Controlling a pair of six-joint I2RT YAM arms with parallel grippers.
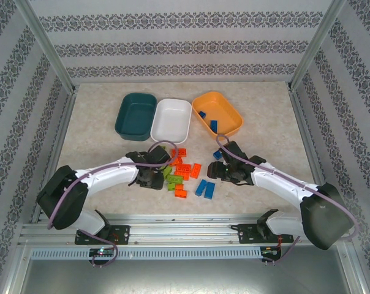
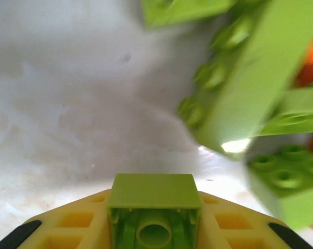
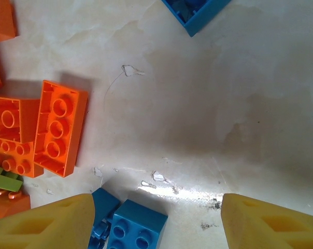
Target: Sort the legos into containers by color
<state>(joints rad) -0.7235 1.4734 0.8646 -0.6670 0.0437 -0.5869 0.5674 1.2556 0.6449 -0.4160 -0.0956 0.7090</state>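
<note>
A lime green lego [image 2: 154,193] sits pinched in the left claw [image 1: 153,174], hollow underside facing the wrist, at the left edge of the heap [image 1: 184,173] on the bench [image 1: 271,131]. The teal tray [image 1: 125,125] and white tray [image 1: 157,128] lie just beyond it, away from the arms, nearer this arm than the other. The right claw [image 3: 156,207] hangs open above two blue legos [image 3: 137,229].

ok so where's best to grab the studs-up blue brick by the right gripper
Probably by its smooth side walls, straight down from above: the blue brick lies flat, studs up, so those walls are its only plain faces. A second blue piece crowds one side; pinch the clear pair.
</note>
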